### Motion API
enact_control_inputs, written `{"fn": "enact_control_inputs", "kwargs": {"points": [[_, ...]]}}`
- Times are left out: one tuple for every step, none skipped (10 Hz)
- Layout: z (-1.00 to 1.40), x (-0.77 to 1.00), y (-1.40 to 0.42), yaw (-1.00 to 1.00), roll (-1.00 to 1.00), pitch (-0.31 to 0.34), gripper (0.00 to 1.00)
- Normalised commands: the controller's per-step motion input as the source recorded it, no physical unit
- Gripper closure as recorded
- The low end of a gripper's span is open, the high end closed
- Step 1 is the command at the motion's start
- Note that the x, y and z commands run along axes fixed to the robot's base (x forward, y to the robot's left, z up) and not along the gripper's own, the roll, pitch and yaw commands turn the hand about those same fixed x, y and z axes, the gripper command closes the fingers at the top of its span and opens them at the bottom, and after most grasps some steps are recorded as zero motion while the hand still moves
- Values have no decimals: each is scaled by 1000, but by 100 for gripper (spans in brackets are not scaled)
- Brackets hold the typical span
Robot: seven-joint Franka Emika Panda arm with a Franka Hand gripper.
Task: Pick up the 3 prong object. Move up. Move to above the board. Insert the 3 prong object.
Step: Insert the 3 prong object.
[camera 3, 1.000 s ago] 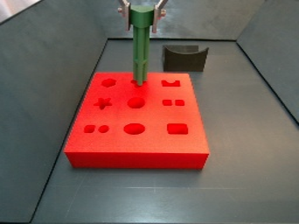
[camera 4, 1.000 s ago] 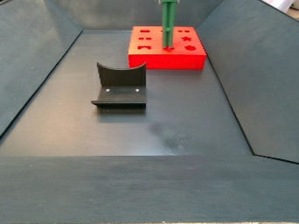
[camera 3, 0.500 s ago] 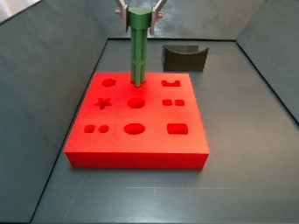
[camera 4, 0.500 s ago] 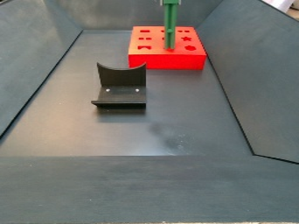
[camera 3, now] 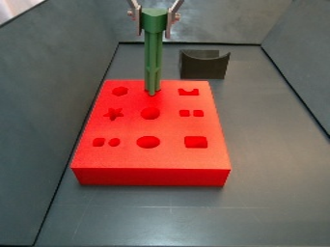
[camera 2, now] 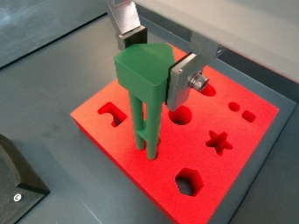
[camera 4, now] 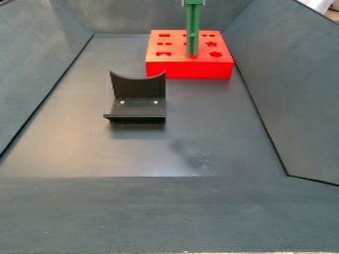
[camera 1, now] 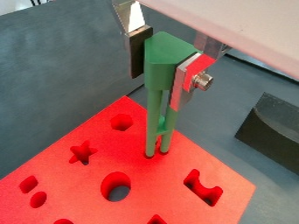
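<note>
Dark bin floor (camera 4: 199, 139), grey holder (camera 4: 135, 97) beside board (camera 3: 150, 135), claw (camera 1: 162, 63) clamping 3 prong object (camera 3: 152, 58)

Gripper (camera 3: 154, 12) at far end of scene, pointing straight down; silver fingers (camera 1: 186, 77) clamped on opposite sides of a green peg's top.

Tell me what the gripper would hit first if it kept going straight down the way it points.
The gripper, shut on the 3 prong object, points down at the board. The prongs already touch its top, seemingly at the cutouts, so the board comes first; their depth is unclear.
</note>
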Motion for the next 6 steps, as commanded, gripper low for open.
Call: {"fn": "enact_control_inputs", "kwargs": {"points": [[-3,0,-14,-23,29,0,100],[0,0,-54,-11,40,0,100],[-26,0,-37,-9,39,0,100],[-143,0,0,-3,54,-40,100],[-403,0,0,0,120,-143,100],[-489,-6,0,0,147,-169,100]]}}
